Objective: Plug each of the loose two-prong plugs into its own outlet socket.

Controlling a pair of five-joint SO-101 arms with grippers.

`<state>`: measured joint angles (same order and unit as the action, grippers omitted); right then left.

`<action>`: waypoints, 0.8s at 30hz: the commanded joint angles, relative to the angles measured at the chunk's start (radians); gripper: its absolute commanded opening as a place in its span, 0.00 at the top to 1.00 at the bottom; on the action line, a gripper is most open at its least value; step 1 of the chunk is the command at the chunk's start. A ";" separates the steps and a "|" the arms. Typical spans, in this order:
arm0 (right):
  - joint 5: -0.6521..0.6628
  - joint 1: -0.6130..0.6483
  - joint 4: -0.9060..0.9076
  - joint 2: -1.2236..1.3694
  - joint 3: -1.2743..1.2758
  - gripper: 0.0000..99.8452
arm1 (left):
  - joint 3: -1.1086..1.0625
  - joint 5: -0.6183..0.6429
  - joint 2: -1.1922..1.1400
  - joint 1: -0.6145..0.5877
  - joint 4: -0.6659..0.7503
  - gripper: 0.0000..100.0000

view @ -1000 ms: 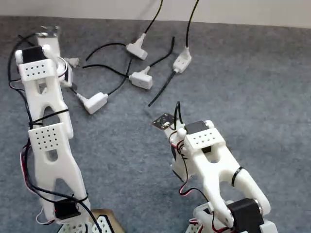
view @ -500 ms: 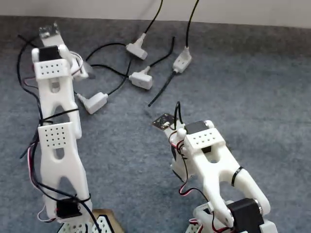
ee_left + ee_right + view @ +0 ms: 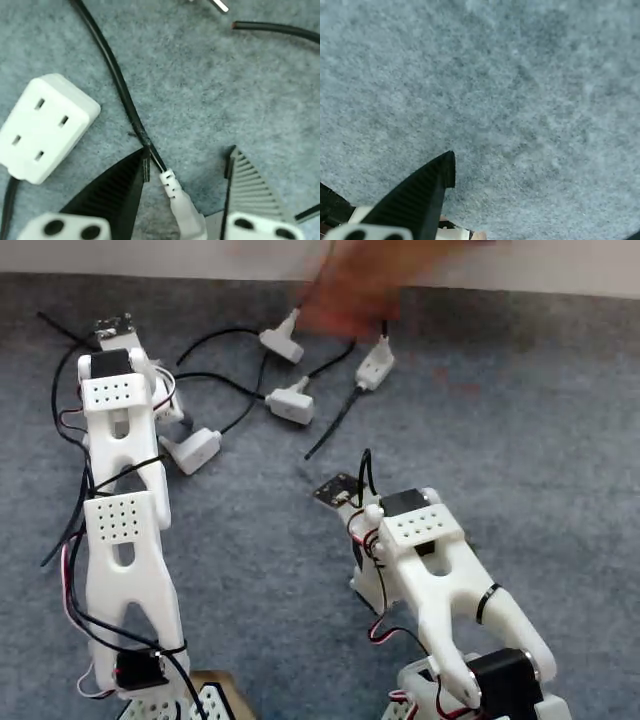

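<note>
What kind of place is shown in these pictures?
Probably a robotics test bench: the left arm and right arm on a grey felt table, with loose outlet sockets and black cords laid out.

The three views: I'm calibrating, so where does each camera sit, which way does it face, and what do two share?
High view: fixed overhead, looking down over the grey felt table; white left arm and right arm show.
Left wrist view: wrist-mounted, facing down at a white four-slot outlet block; open left gripper straddles a white plug.
Right wrist view: wrist-mounted, facing down at the felt; one black gripper finger.
Shared: the white plug, high and left wrist.
</note>
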<state>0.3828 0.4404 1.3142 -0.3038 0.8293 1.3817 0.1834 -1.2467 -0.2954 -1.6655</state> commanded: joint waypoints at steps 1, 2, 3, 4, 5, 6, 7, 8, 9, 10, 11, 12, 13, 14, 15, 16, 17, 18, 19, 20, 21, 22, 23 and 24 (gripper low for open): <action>-0.009 0.012 0.012 -0.010 -0.005 0.45 | 0.025 -0.041 0.008 -0.016 0.005 0.78; -0.009 0.012 0.012 -0.010 -0.005 0.45 | 0.025 -0.046 0.008 -0.019 0.005 0.77; -0.009 0.012 0.012 -0.008 -0.005 0.45 | 0.025 -0.046 0.008 -0.027 0.005 0.76; -0.009 0.012 0.012 -0.008 -0.005 0.45 | 0.025 -0.046 0.008 -0.033 0.005 0.75; -0.009 0.012 0.012 -0.008 -0.005 0.45 | 0.025 -0.046 0.008 -0.038 0.003 0.74; -0.009 0.012 0.012 -0.008 -0.005 0.45 | 0.025 -0.046 0.008 -0.041 -0.003 0.73; -0.009 0.012 0.012 -0.008 -0.005 0.45 | 0.025 -0.046 0.008 -0.045 -0.017 0.73; -0.009 0.012 0.012 -0.008 -0.005 0.45 | 0.027 -0.048 0.010 -0.050 -0.032 0.73; -0.009 0.012 0.012 -0.008 -0.005 0.45 | 0.031 -0.049 0.010 -0.050 -0.049 0.73; -0.009 0.012 0.010 -0.007 -0.005 0.45 | 0.053 -0.054 0.010 -0.051 -0.066 0.73; -0.009 0.012 0.010 -0.007 -0.005 0.45 | 0.077 -0.064 0.008 -0.053 -0.080 0.73; -0.009 0.012 0.010 -0.008 -0.005 0.45 | 0.093 -0.069 0.008 -0.054 -0.089 0.73; -0.009 0.012 0.010 -0.010 -0.005 0.45 | 0.105 -0.069 0.008 -0.054 -0.092 0.73; -0.009 0.012 0.012 -0.010 -0.005 0.45 | 0.111 -0.069 0.008 -0.054 -0.092 0.73; -0.009 0.012 0.012 -0.010 -0.005 0.45 | 0.113 -0.069 0.008 -0.054 -0.094 0.73; -0.009 0.012 0.012 -0.012 -0.005 0.45 | 0.111 -0.069 0.005 -0.054 -0.094 0.73; -0.009 0.012 0.013 -0.012 -0.005 0.45 | 0.111 -0.069 0.002 -0.051 -0.094 0.73; -0.009 0.012 0.013 -0.013 -0.005 0.45 | 0.110 -0.071 0.001 -0.050 -0.094 0.73; -0.009 0.012 0.013 -0.013 -0.005 0.45 | 0.105 -0.071 -0.001 -0.047 -0.094 0.73; -0.009 0.012 0.013 -0.013 -0.005 0.45 | 0.090 -0.071 -0.001 -0.047 -0.092 0.73; -0.009 0.012 0.013 -0.013 -0.005 0.45 | 0.084 -0.071 0.001 -0.047 -0.092 0.73; -0.009 0.012 0.013 -0.013 -0.005 0.45 | 0.079 -0.074 0.002 -0.047 -0.091 0.73; -0.009 0.012 0.013 -0.013 -0.005 0.45 | 0.081 -0.074 0.002 -0.047 -0.091 0.73; -0.009 0.012 0.013 -0.013 -0.005 0.45 | 0.081 -0.074 0.002 -0.047 -0.091 0.73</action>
<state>0.3828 0.4404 1.3142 -0.3038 0.8293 1.4553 0.1189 -1.2528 -0.3399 -1.7484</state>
